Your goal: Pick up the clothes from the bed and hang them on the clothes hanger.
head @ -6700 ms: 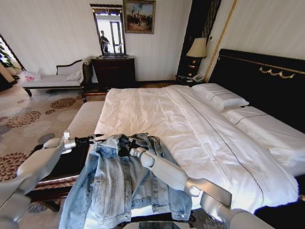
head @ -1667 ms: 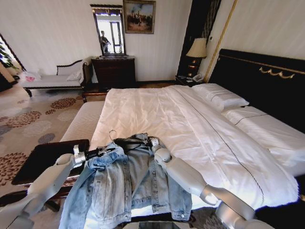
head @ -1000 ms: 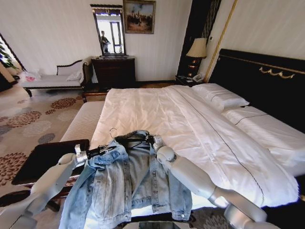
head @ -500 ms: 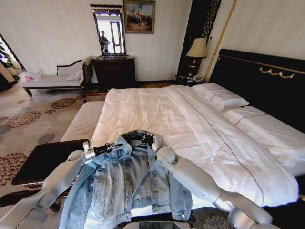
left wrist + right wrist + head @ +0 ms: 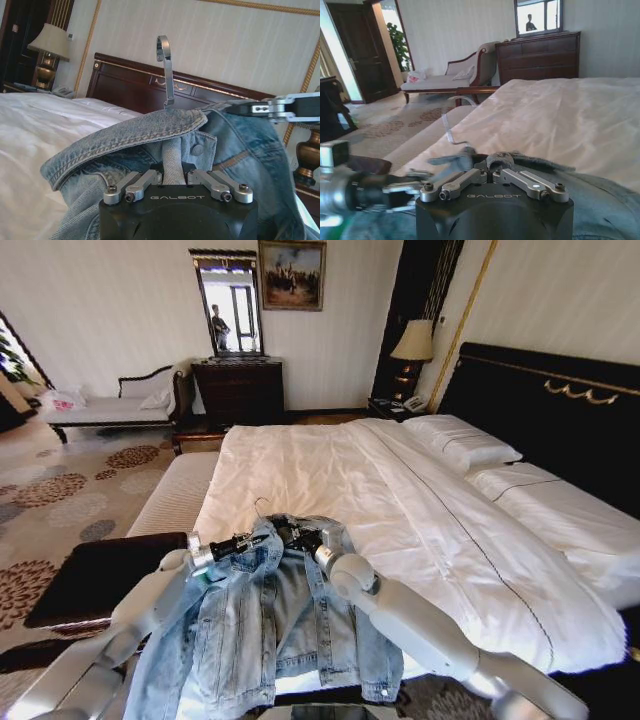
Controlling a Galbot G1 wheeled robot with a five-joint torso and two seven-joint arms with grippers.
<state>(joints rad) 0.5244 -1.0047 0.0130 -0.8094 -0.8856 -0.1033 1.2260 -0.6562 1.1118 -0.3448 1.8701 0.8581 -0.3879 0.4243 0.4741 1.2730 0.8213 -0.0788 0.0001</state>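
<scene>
The jacket (image 5: pixel 265 625) lies on the bed (image 5: pixel 420 510), near its foot. The left gripper (image 5: pixel 172 176) is clamped on its placket beside the collar; the right gripper (image 5: pixel 303 537) pinches the collar's other side. The left wrist view shows the hanger (image 5: pixel 165 65) hook upright behind the collar. A daybed (image 5: pixel 110 405) stands well apart

A hotel-style bedroom: wide white bed (image 5: pixel 420 500), bedside lamp (image 5: pixel 413 341), dark dresser (image 5: pixel 238 390), patterned carpet (image 5: pixel 60 495).

The bed (image 5: pixel 400 490) carries white pillows (image 5: pixel 462 443) and the denim jacket (image 5: pixel 270 630).
</scene>
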